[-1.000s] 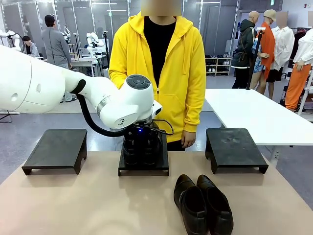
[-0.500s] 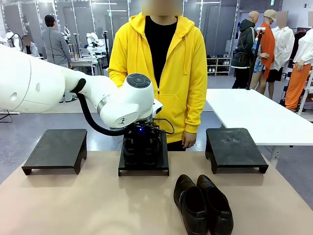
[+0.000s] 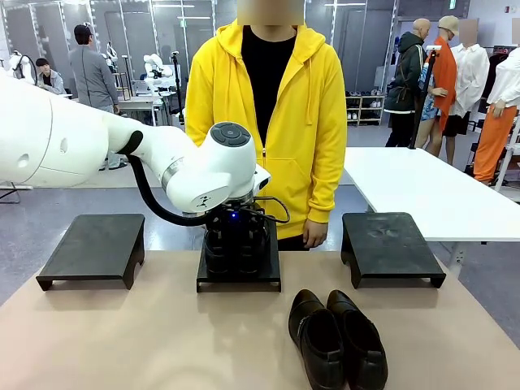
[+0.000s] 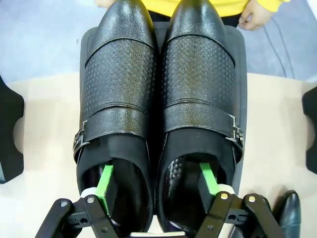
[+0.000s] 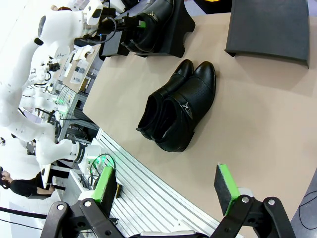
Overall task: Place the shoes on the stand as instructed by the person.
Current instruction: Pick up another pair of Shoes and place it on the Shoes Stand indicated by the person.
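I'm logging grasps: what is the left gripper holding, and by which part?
Nothing, it seems. The left gripper is open, one finger inside each shoe of the pair on the middle stand, pads off the inner walls.

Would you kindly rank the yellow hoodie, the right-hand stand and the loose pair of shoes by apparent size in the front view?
1. yellow hoodie, clearly largest.
2. right-hand stand and loose pair of shoes: about alike; the shoes are nearer the camera, so unranked.
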`<state>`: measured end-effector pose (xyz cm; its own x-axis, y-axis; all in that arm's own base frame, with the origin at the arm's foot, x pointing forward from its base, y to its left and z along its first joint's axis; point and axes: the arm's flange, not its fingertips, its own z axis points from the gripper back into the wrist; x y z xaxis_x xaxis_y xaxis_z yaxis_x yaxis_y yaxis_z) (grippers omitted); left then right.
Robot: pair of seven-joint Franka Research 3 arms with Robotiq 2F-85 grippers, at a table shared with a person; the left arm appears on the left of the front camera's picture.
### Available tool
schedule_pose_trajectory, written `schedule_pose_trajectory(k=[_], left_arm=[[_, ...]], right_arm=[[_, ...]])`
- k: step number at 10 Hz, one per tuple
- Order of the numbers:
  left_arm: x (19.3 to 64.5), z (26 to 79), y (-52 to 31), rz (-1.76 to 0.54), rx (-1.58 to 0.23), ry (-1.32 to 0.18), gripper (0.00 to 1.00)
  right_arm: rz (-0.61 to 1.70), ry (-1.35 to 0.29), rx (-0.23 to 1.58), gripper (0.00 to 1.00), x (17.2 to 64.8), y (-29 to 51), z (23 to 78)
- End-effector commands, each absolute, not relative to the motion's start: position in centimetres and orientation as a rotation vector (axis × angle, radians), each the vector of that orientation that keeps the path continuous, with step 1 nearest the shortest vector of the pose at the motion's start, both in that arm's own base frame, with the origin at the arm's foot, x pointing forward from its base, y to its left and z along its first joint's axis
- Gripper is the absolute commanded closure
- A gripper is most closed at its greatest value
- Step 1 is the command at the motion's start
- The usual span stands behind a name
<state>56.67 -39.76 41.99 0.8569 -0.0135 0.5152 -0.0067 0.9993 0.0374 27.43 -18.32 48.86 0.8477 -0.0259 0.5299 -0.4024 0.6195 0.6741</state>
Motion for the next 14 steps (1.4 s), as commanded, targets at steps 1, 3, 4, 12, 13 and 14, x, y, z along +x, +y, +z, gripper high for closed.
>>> schedule_pose_trajectory(k=[1,3,4,12,13,14], left_arm=[[56.7,41.9,-39.6,-0.001,0.040,-0.540,0.18],[56.7,41.9,-39.6,-0.001,0.040,-0.540,0.18],[56.7,41.9,-39.6,-0.001,0.040,-0.540,0.18],[49.0,53.6,-30.4,-0.116,-0.176,-0.456,0.18],[47.8,54.7,-28.5,-0.136,-0.218,-0.429,0.18],[46.0,56.4,-24.8,-0.163,-0.284,-0.404,0.18]], right_arm=[[0.240,-0.547,0.896,0.00,27.4,-18.3,48.9],[0.240,-0.547,0.896,0.00,27.4,-18.3,48.9],[0.240,-0.547,0.896,0.00,27.4,-18.3,48.9],[0.240,-0.547,0.896,0.00,27.4,-18.3,48.9],[0.240,-0.547,0.896,0.00,27.4,-18.3,48.9],[0.240,-0.547,0.896,0.00,27.4,-18.3,48.9]])
